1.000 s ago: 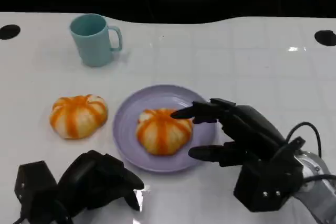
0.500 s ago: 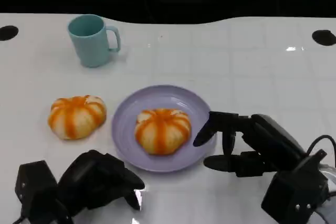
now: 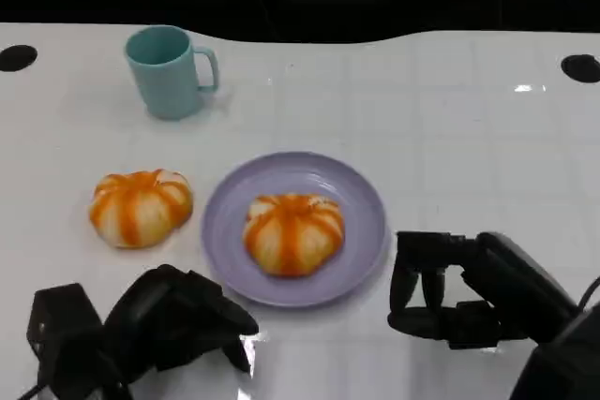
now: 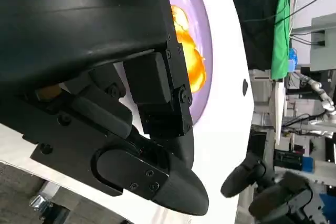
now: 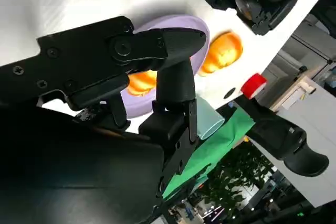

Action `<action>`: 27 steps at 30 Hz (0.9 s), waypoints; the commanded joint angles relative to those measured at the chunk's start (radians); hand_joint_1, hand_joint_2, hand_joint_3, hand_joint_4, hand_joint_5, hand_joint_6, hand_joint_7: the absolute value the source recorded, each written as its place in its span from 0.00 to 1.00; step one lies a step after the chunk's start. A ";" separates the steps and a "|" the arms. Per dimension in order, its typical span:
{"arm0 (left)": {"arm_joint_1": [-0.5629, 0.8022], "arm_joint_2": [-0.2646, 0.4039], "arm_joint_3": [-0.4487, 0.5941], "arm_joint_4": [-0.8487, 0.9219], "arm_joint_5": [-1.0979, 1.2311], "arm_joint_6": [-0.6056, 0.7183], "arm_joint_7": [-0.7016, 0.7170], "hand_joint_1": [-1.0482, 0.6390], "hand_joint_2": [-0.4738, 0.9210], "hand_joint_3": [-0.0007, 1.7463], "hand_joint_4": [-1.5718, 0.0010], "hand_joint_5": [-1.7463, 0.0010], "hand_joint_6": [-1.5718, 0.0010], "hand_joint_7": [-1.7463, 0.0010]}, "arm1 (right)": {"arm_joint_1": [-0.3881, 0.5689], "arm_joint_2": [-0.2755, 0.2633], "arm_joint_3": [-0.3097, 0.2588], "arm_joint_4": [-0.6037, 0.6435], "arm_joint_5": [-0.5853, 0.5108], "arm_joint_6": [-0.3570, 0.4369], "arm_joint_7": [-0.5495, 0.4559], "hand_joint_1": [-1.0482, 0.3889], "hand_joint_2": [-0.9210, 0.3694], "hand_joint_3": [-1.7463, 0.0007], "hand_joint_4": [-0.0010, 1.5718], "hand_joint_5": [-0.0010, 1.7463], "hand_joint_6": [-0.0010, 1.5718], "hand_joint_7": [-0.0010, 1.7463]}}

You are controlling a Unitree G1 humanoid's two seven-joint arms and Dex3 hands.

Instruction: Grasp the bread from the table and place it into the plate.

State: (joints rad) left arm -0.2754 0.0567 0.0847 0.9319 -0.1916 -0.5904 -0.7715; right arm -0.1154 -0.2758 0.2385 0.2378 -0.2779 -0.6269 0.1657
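Orange bread (image 3: 293, 233) sits on plate (image 3: 362, 196); second bread (image 3: 140, 207) on surface (image 3: 450, 119) beside it. Right hand (image 3: 450, 292) empty, closed; left hand (image 3: 178, 320) clenched, empty. Head view adds cup (image 3: 170, 71).

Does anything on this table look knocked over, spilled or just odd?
Nothing stands out. The mug stands upright, one bread sits squarely in the plate, and a second bread lies on the table beside it. No spills or damage show.
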 commanded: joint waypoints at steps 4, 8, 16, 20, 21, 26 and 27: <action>-0.001 0.014 0.003 -0.008 -0.001 0.016 0.012 0.00 0.95 0.00 0.20 0.48 0.00 0.97 | 0.113 -0.031 -0.038 -0.109 0.016 0.048 0.014 0.41 0.00 0.84 0.55 1.00 0.42 0.97; 0.004 0.017 0.002 -0.018 0.000 0.015 0.013 0.00 0.95 0.00 0.20 0.48 0.00 0.97 | 0.168 -0.027 -0.048 -0.157 0.052 0.088 0.035 0.44 0.00 0.84 0.54 1.00 0.41 0.99; 0.003 0.016 0.002 -0.016 -0.001 0.018 0.014 0.00 0.94 0.00 0.19 0.48 0.00 0.97 | 0.164 -0.011 -0.062 -0.072 0.072 -0.004 0.017 0.46 0.00 0.83 0.57 1.00 0.42 1.00; 0.005 0.016 0.002 -0.015 -0.002 0.015 0.012 0.00 0.94 0.00 0.20 0.48 0.00 0.97 | 0.146 0.012 -0.076 0.007 0.065 -0.086 -0.026 0.47 0.00 0.83 0.57 1.00 0.42 1.00; 0.006 0.017 0.003 -0.016 -0.004 0.018 0.009 0.00 0.94 0.00 0.20 0.49 0.00 0.97 | 0.140 0.015 -0.078 0.025 0.061 -0.104 -0.037 0.47 0.00 0.83 0.57 1.00 0.42 1.00; 0.006 0.017 0.003 -0.018 -0.006 0.025 0.008 0.00 0.94 0.00 0.20 0.49 0.00 0.97 | 0.122 0.023 -0.082 0.072 0.047 -0.137 -0.064 0.45 0.00 0.81 0.57 1.00 0.42 1.00; 0.006 0.017 0.004 -0.018 -0.006 0.026 0.008 0.00 0.94 0.00 0.20 0.49 0.00 0.97 | 0.120 0.023 -0.082 0.075 0.045 -0.139 -0.066 0.45 0.00 0.81 0.57 1.00 0.42 1.00</action>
State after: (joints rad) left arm -0.2764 0.0571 0.0843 0.9232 -0.1920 -0.5732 -0.7646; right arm 0.0113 -0.2481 0.1731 0.2985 -0.2266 -0.7468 0.1147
